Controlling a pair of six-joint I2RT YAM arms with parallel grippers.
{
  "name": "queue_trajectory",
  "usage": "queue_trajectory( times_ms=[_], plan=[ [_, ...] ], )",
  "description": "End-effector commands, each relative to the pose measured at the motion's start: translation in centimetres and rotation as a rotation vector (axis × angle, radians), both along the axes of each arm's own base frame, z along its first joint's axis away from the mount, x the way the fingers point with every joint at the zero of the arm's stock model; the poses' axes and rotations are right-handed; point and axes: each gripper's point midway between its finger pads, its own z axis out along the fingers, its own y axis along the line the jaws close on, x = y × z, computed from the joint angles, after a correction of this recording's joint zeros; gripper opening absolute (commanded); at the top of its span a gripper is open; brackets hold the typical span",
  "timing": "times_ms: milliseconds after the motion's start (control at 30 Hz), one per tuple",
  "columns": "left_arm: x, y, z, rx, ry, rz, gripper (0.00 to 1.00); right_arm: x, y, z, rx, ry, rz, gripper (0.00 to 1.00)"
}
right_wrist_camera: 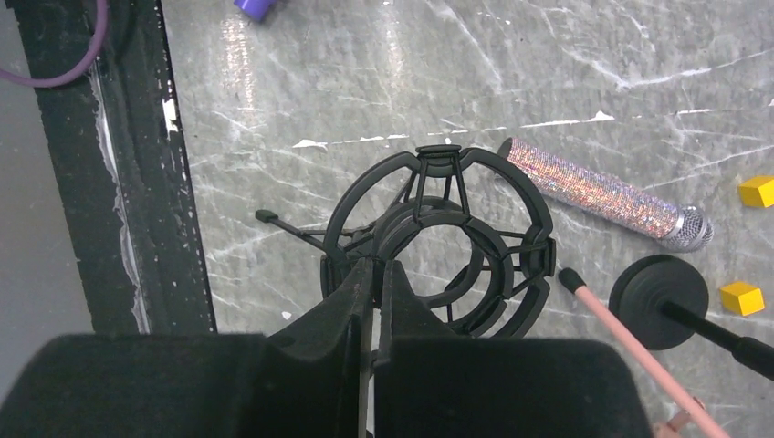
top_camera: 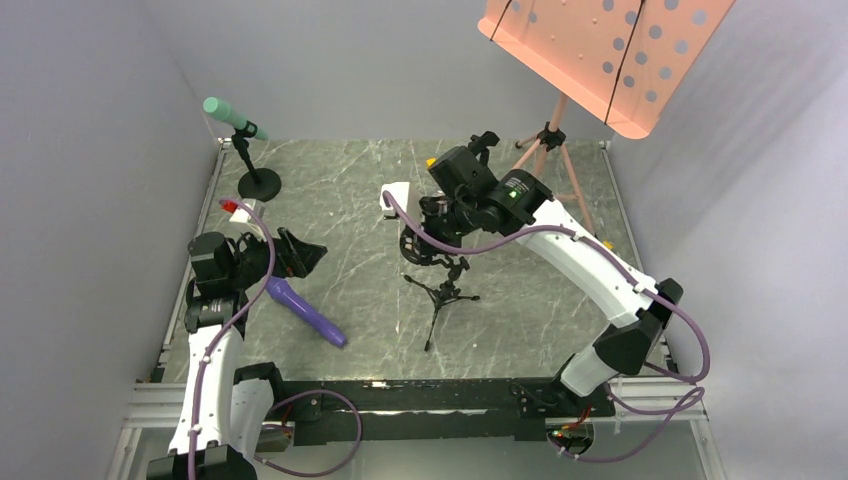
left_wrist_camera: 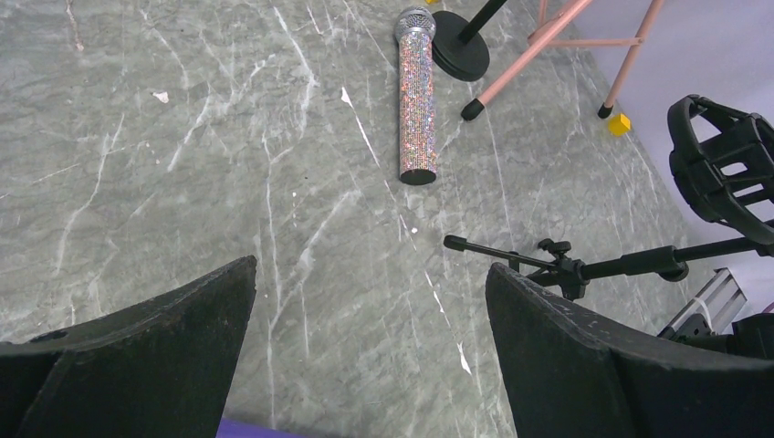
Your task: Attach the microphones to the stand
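The teal microphone (top_camera: 232, 117) sits in a round-based stand (top_camera: 258, 183) at the far left. The purple microphone (top_camera: 308, 311) lies flat on the table, just near-right of my left gripper (top_camera: 300, 255), which is open and empty; only a purple sliver (left_wrist_camera: 246, 429) shows below its jaws (left_wrist_camera: 370, 274). The glittery microphone (right_wrist_camera: 602, 193) lies flat on the table beyond the black shock mount (right_wrist_camera: 438, 246) of the tripod stand (top_camera: 440, 290). My right gripper (right_wrist_camera: 374, 269) is shut on the mount's near rim. The mount ring is empty.
A pink music stand (top_camera: 610, 55) on tripod legs stands at the back right. A second round-based black stand (right_wrist_camera: 657, 287) is beside the glittery microphone. Small yellow cubes (right_wrist_camera: 758, 190) (right_wrist_camera: 741, 297) lie near it. A black rail (right_wrist_camera: 119, 182) borders the table's near edge.
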Motion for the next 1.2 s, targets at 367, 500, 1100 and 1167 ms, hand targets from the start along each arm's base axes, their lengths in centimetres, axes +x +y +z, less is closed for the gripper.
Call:
queue_trajectory(
  times_ms=[367, 500, 1100, 1167],
  plan=[
    [0.2, 0.2, 1.2, 0.024, -0.045, 0.014, 0.99, -1.0, 0.5, 7.7, 0.144, -0.072, 0.077, 0.55],
    [0.2, 0.0, 0.8, -0.007, -0.015, 0.010, 0.99, -1.6, -0.7, 9.5, 0.212, -0.032, 0.110, 0.55],
    [-4.1, 4.2, -3.5, -0.103, 0.276, 0.493, 0.99, 4.0, -13.6, 2.7, 0.561, -0.090, -0.377, 0.70],
    [-4.4, 4.7, -4.3, -0.111, 0.317, 0.549, 0.99, 4.6, -14.3, 0.8, 0.583, -0.065, -0.411, 0.73]
  ],
)
